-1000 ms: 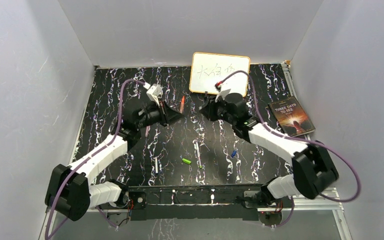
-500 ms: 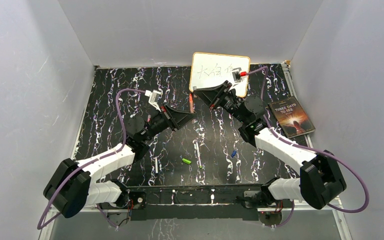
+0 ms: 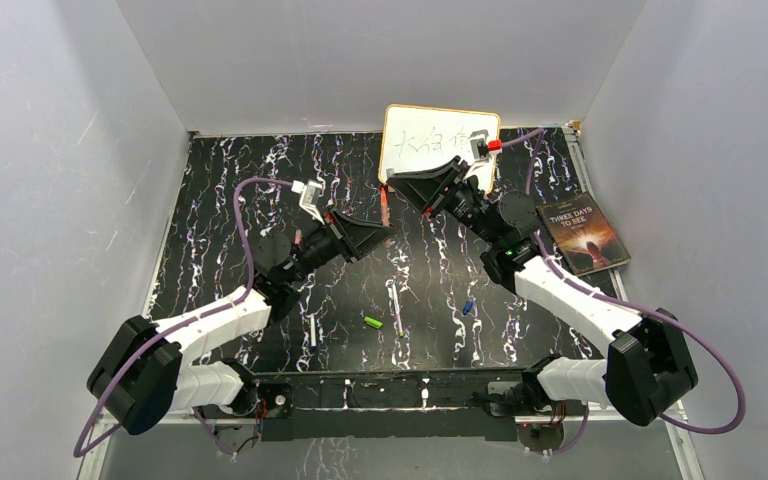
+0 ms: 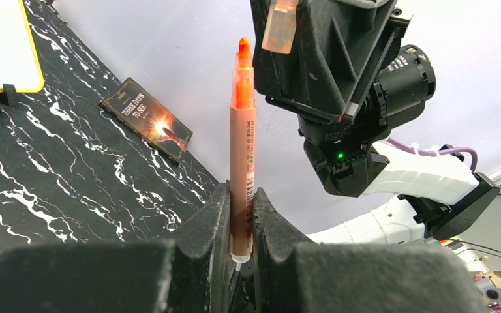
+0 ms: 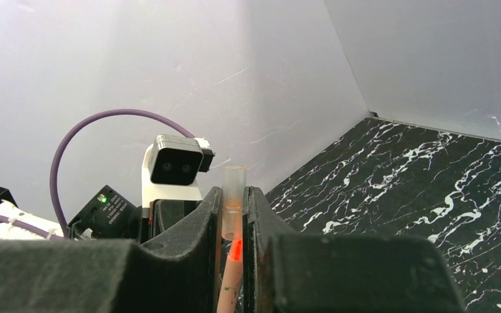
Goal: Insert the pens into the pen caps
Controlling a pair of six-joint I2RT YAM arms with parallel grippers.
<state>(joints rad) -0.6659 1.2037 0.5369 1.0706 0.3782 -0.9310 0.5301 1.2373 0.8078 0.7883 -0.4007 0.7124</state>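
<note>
Pen [image 4: 242,130] tight in left claw [image 4: 241,199].

This was a robotics lab test cell. Plain grey panels [image 3: 360,60] boxed in a black marble-patterned table [image 3: 210,190] on three sides. Purple cables [image 3: 243,225] looped overhead, and aluminium framing [image 3: 578,165] edged the table at 3 o'clock. A small whiteboard [image 3: 440,147] stood at 12 o'clock, and a book [image 3: 582,234] lay at 2 o'clock.
</note>
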